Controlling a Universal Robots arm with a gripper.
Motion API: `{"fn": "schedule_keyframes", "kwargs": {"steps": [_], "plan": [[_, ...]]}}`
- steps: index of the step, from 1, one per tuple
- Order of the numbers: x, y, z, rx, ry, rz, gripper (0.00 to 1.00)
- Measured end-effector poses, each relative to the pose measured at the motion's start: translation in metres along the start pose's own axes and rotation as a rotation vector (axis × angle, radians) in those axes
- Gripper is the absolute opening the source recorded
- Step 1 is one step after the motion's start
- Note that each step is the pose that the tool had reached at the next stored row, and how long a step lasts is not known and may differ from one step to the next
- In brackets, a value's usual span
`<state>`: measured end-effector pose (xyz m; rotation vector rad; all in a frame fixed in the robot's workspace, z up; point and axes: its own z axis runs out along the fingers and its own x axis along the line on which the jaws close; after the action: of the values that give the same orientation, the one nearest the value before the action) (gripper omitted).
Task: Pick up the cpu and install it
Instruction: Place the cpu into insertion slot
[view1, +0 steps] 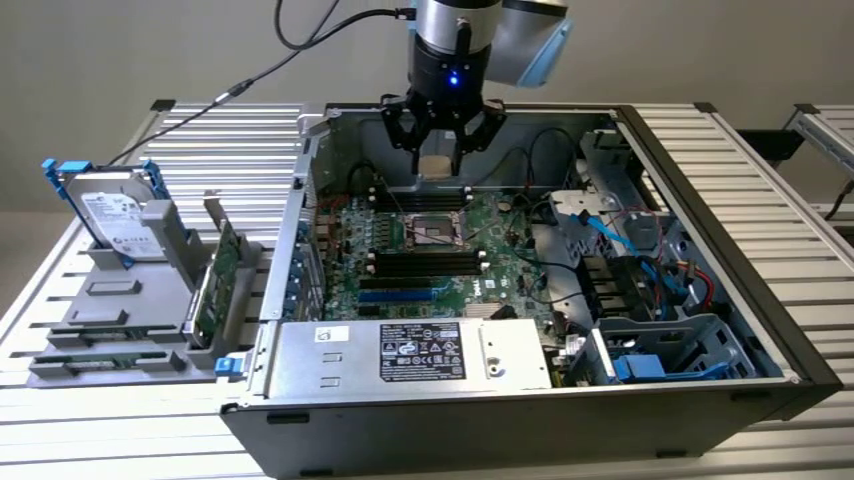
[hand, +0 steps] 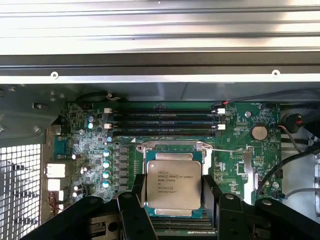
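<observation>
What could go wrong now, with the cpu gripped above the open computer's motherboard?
1. The cpu, pinched at its edges by the gripper, could slip and fall onto the motherboard.
2. Lowered off-centre or tilted, it might not seat in the socket and could damage it.
3. The gripper could knock the memory slots beside it.

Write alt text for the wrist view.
The hand grips the cpu by two opposite edges, printed lid facing the camera, with the motherboard's socket frame behind it and memory slots beyond.

The cpu (hand: 174, 185), a square chip with printed silver-grey top, is held level in the tool (hand: 175, 187) above the motherboard (hand: 235, 119).
</observation>
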<state>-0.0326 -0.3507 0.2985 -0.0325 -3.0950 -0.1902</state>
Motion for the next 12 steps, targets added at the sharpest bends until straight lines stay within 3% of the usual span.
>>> {"fn": "schedule_keyframes", "kwargs": {"steps": [2,12], "plan": [[0.0000,0.0000,0.0001,-0.0004,-0.0015,0.013,0.55],[-0.0001,-0.0003,0.0023,-0.0080,-0.0235,0.192,0.55]]}}
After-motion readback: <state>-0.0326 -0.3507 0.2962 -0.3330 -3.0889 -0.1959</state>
